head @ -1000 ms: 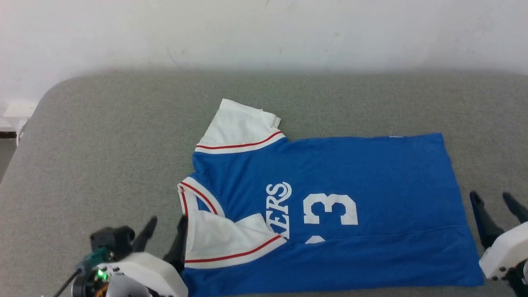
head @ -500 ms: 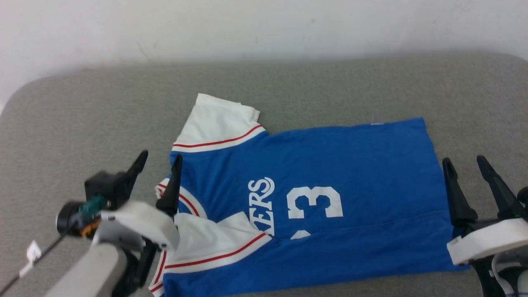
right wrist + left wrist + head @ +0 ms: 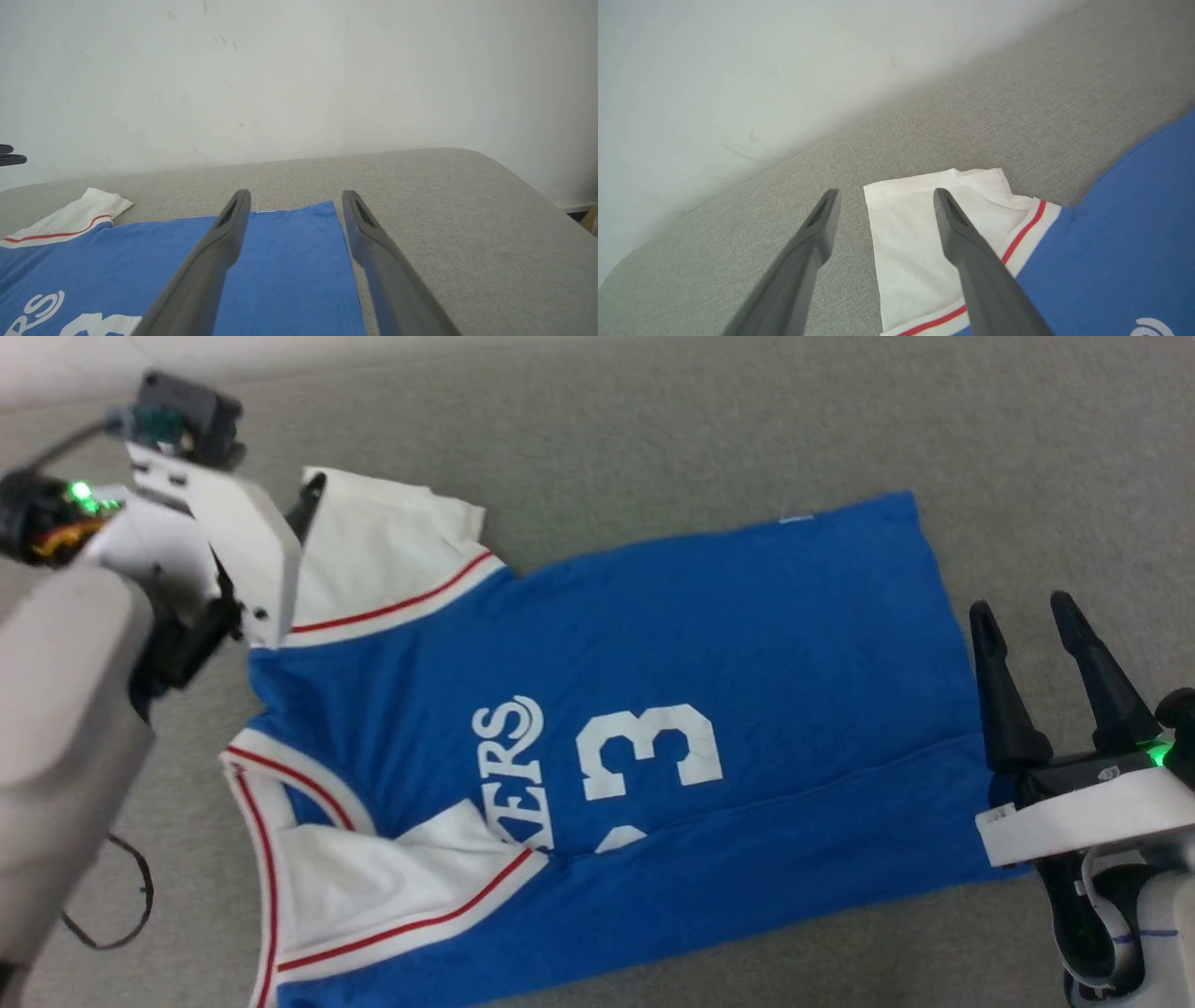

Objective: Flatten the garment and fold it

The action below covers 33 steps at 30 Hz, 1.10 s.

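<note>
Blue jersey cloth runs off the bottom of the head view, so the near edge of the garment [image 3: 747, 644] is cut off there. Its near sleeve [image 3: 373, 887] is folded onto the chest and covers the start of the white lettering [image 3: 513, 765], and a folded-over strip of blue cloth covers the lower part of the number [image 3: 653, 751]. The garment lies flat across the middle of the tabletop [image 3: 653, 420], with its collar [image 3: 271, 775] toward the left edge and its hem [image 3: 943, 644] toward the right. A pale forearm [image 3: 56, 737] and white wrist housing [image 3: 243, 541] hide most of the left gripper [image 3: 886, 193]. In the left wrist view its fingers are spread and empty, one over the white far sleeve [image 3: 373, 560], one over bare tabletop; contact cannot be judged. The right gripper [image 3: 1022, 607] sits at the hem with its fingers parted, gripping nothing, one over blue cloth, one beside it. The tabletop is grey, fabric-covered and round-cornered, with a thin dark cable [image 3: 147, 891] looping near its left edge. Behind it stands a scuffed white wall [image 3: 299, 70]
</note>
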Motion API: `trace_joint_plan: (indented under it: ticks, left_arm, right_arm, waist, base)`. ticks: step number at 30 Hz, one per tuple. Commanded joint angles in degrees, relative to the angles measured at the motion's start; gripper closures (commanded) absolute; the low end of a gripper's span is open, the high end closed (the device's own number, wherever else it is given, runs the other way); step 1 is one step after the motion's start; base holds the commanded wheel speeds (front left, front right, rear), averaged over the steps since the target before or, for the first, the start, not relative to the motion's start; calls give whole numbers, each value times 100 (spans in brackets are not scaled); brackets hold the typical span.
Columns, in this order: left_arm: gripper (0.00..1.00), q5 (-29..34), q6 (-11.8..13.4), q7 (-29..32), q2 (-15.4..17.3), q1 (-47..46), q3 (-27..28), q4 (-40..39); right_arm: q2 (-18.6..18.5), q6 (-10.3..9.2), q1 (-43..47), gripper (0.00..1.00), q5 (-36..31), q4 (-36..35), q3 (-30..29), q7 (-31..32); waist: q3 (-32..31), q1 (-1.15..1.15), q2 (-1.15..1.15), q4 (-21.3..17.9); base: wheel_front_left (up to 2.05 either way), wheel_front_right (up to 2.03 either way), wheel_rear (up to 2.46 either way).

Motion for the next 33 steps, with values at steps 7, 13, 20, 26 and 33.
trace_joint_plan:
  ticks: [7,13,20,26,33]
  left_arm:
    - [0,-287,-217,1361,120,-930,-8,820]
    - [0,-725,-11,2364,178,-1318,214,1336]
    - [0,-747,294,2472,354,-1537,390,1545]
    - [89,-1020,303,3058,292,-1429,357,1670]
    - [100,-1236,331,3406,285,-1260,356,1379]
  right_arm:
    - [43,-4,-215,0,109,19,100,-163]
    - [83,-4,-270,0,178,102,233,-192]
    - [126,-4,-287,0,251,184,281,-320]
    - [107,-4,-312,0,319,207,262,-401]
    - [77,-4,-330,0,281,224,164,-395]
  waist:
    - [911,-2,0,-794]
    - [1139,-2,0,-966]
    - [1356,-2,0,-1076]
    - [1430,-2,0,-1091]
    - [1378,-2,0,-996]
  base:
    - [0,0,0]
    - [0,0,0]
    - [0,0,0]
    - [0,0,0]
    - [0,0,0]
